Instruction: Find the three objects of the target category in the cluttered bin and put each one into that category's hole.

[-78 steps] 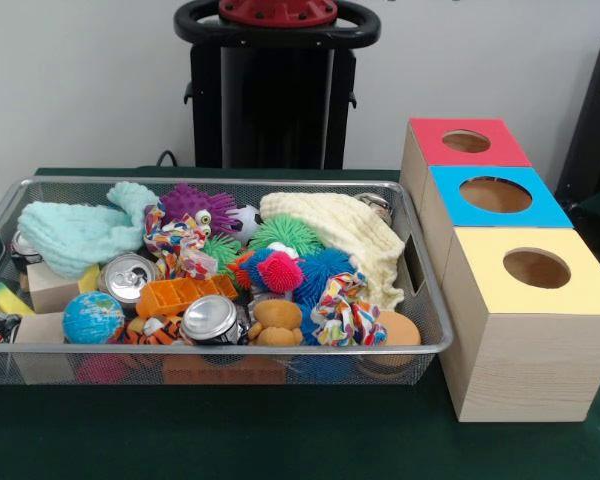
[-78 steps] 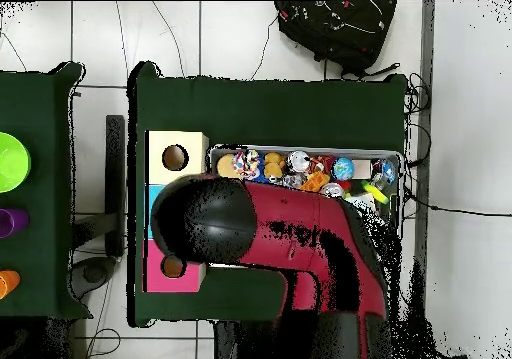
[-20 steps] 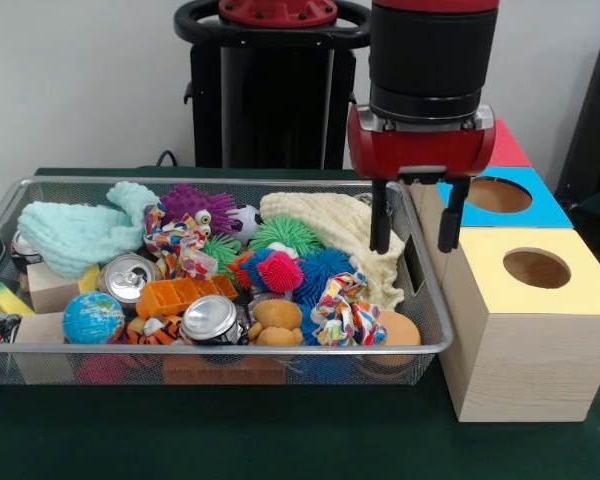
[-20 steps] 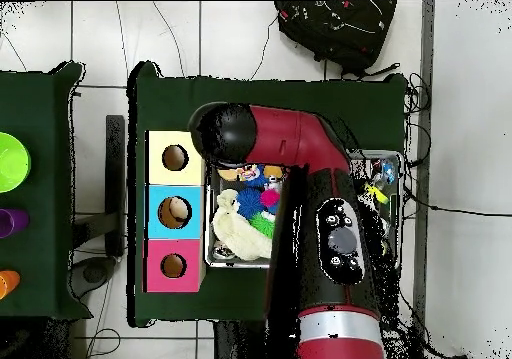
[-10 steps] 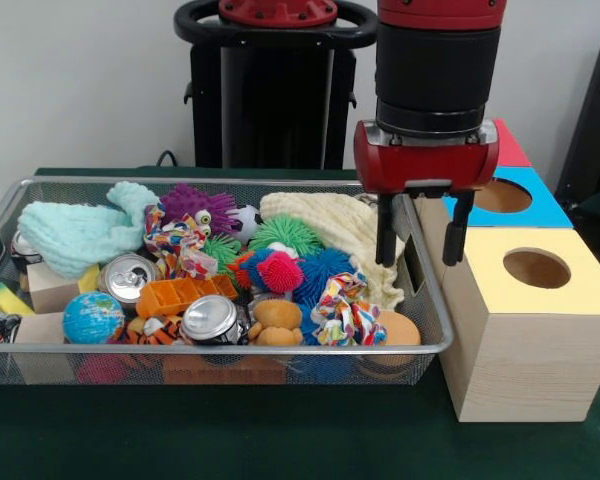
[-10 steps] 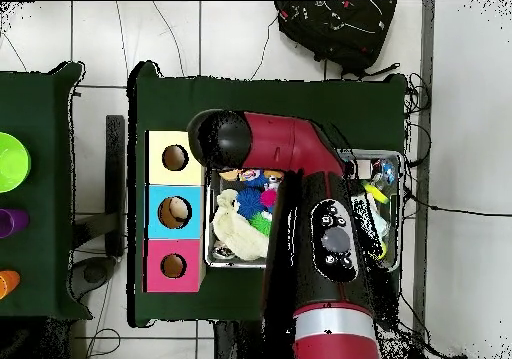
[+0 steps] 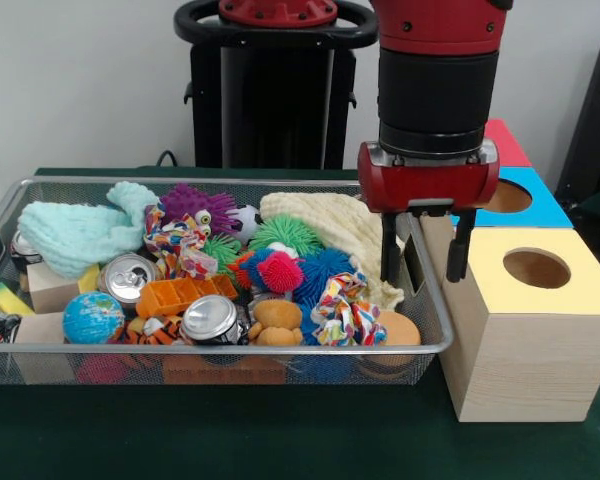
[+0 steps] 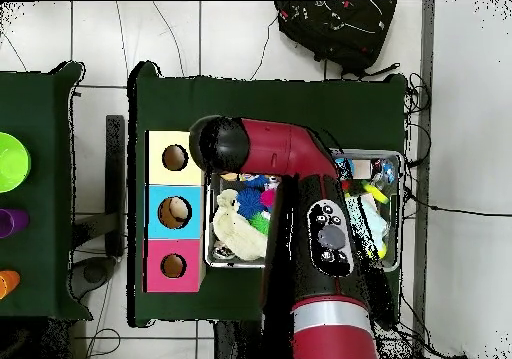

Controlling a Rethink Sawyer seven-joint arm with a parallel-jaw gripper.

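Gripper right of centre, fingers spread, empty | over wire bin right end, above cream cloth | advice: pick target before descending, clear bin rim

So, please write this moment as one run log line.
gripper: open, empty | position: above bin's edge beside yellow box | boxes: nothing visibly deposited

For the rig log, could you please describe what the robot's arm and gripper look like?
The arm is glossy red with black joints; from overhead, a black oval panel with pale round buttons sits on it. Its wrist is a black cylinder over a red block. The gripper has two thin, straight black fingers. No cables show on the arm.
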